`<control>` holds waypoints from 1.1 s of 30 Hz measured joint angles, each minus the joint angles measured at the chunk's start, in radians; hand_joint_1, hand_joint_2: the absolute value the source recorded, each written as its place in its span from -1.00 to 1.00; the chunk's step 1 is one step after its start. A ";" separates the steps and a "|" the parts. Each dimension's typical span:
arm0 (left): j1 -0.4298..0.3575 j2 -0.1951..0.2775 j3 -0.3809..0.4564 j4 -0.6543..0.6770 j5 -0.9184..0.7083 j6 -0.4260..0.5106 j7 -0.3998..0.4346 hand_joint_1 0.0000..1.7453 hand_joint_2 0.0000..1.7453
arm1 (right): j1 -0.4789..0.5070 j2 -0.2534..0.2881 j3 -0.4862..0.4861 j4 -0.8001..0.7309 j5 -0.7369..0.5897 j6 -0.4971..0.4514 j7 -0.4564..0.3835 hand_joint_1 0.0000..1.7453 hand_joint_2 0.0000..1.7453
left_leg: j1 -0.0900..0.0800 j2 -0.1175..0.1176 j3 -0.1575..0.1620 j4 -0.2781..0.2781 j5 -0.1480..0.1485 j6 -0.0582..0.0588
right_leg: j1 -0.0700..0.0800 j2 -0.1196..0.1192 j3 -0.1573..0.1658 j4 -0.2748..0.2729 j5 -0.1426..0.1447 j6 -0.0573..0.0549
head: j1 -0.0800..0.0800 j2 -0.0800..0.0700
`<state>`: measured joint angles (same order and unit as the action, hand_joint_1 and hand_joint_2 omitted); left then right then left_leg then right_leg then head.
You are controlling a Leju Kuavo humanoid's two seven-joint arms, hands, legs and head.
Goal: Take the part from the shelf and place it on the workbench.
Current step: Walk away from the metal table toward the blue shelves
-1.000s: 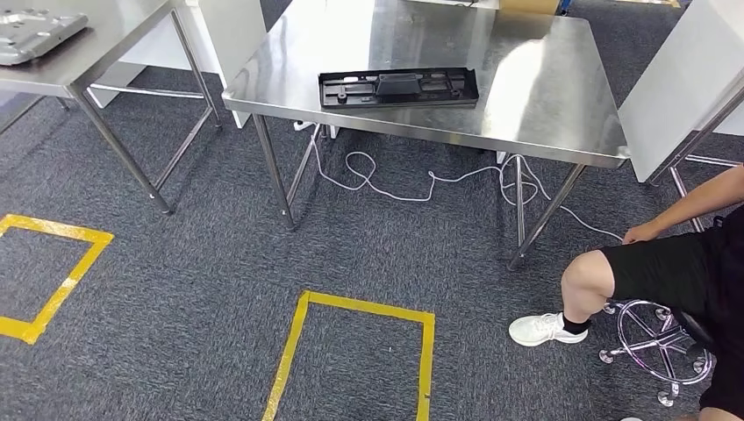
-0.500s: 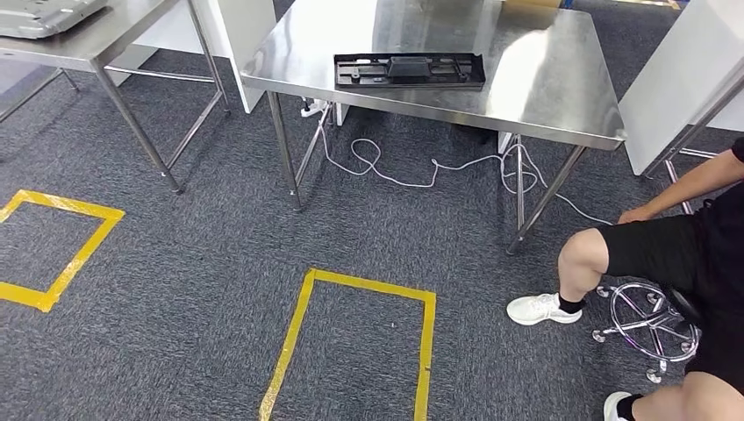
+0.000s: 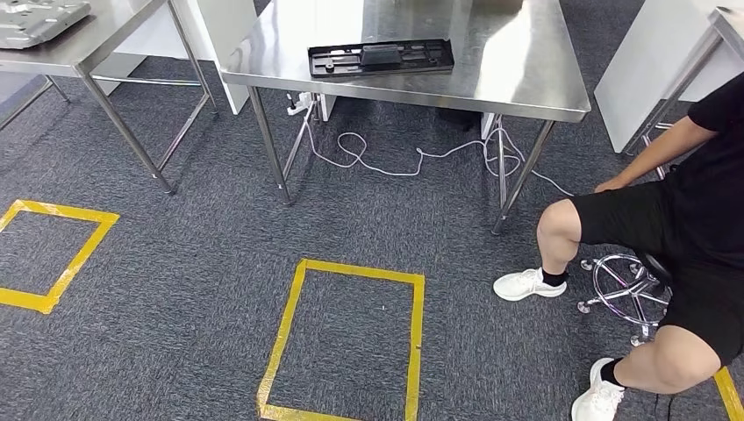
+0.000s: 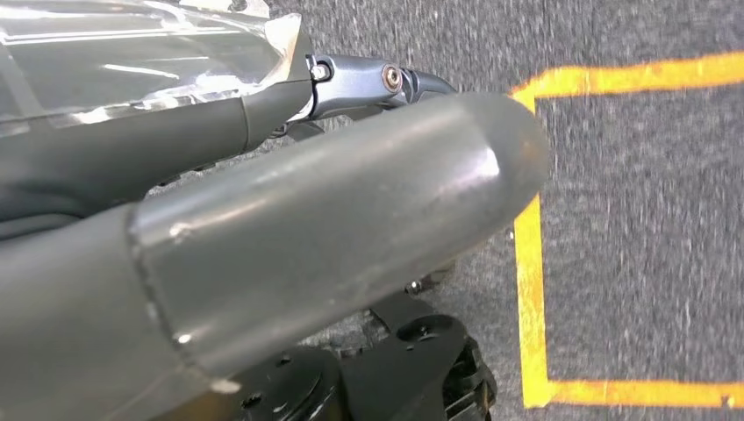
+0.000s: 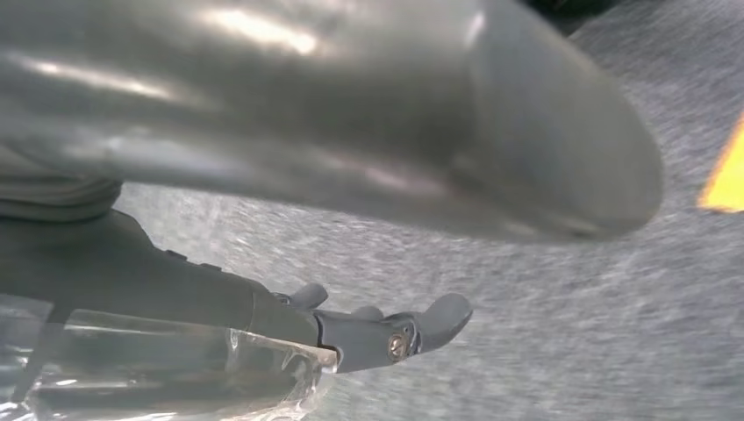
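A steel tabletop (image 3: 526,79) on thin legs stands on grey carpet (image 3: 193,254) marked with yellow tape squares (image 3: 346,342), a white cable (image 3: 395,162) looping beneath it, a second steel table (image 3: 96,39) off to one side and a seated person (image 3: 676,228) on a wheeled stool (image 3: 627,289) to the other. The part (image 3: 382,58), a long flat black plastic tray with moulded recesses and a raised block at its middle, lies flat near the tabletop's front edge. The left robot hand (image 4: 351,83) and the right robot hand (image 5: 377,333) each show fingers stretched out beside a clear plastic cover, with carpet beyond, though whether they grip anything cannot be told.
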<state>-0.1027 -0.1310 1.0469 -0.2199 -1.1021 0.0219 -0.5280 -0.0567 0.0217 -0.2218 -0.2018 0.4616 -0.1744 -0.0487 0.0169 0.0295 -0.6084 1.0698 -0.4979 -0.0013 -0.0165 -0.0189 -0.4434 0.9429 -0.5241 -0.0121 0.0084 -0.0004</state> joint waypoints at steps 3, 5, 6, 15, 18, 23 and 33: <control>0.003 0.001 0.000 0.000 0.000 0.000 0.002 -1.00 -1.00 | 0.003 0.002 0.000 0.001 0.000 -0.001 0.001 -1.00 -1.00 | 0.002 -0.022 -0.068 0.192 -0.115 -0.006 | 0.008 0.017 -0.021 0.004 0.015 -0.017 | 0.000 0.000; 0.004 0.001 0.000 0.001 0.000 0.001 0.002 -1.00 -1.00 | 0.004 0.003 0.000 0.001 0.000 -0.001 0.001 -1.00 -1.00 | 0.002 -0.023 -0.085 0.244 -0.133 -0.007 | 0.011 0.024 -0.027 0.006 0.019 -0.018 | 0.000 0.000; 0.004 0.001 0.000 0.001 0.000 0.001 0.002 -1.00 -1.00 | 0.004 0.003 0.000 0.002 0.000 -0.001 0.001 -1.00 -1.00 | 0.002 -0.023 -0.085 0.246 -0.133 -0.007 | 0.011 0.025 -0.027 0.006 0.019 -0.018 | 0.000 0.000; 0.008 0.004 0.000 0.001 0.001 0.003 0.004 -1.00 -1.00 | 0.008 0.010 0.000 0.005 0.007 -0.005 0.001 -1.00 -1.00 | 0.000 -0.066 0.098 -0.077 0.014 0.026 | 0.021 0.104 -0.062 0.033 0.031 0.012 | -0.003 0.000; 0.005 0.002 0.000 0.001 0.001 0.003 0.006 -1.00 -1.00 | 0.008 0.009 0.000 0.005 0.010 -0.005 0.001 -1.00 -1.00 | 0.006 -0.030 0.101 -0.108 0.021 0.039 | 0.017 0.049 -0.133 0.150 -0.022 0.017 | 0.005 0.000; 0.011 0.002 0.000 0.002 0.002 0.004 0.009 -1.00 -1.00 | 0.012 0.007 0.000 0.005 0.015 -0.005 0.002 -1.00 -1.00 | 0.009 0.033 0.100 -0.108 0.022 0.036 | -0.010 0.021 -0.192 0.262 -0.034 0.060 | 0.010 0.000; 0.004 0.000 0.000 0.003 0.003 0.015 0.010 -1.00 -1.00 | 0.012 0.008 0.000 0.007 0.023 -0.005 0.014 -1.00 -1.00 | 0.021 0.017 0.066 0.010 -0.071 -0.021 | -0.014 0.018 -0.092 0.036 0.062 0.016 | 0.007 0.000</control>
<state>-0.0983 -0.1310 1.0468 -0.2170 -1.0993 0.0372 -0.5184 -0.0446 0.0296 -0.2219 -0.1946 0.4845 -0.1797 -0.0348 0.0384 0.0463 -0.5428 1.0794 -0.5690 -0.0218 -0.0302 -0.0010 -0.5359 0.9788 -0.4621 0.0037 0.0156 -0.0004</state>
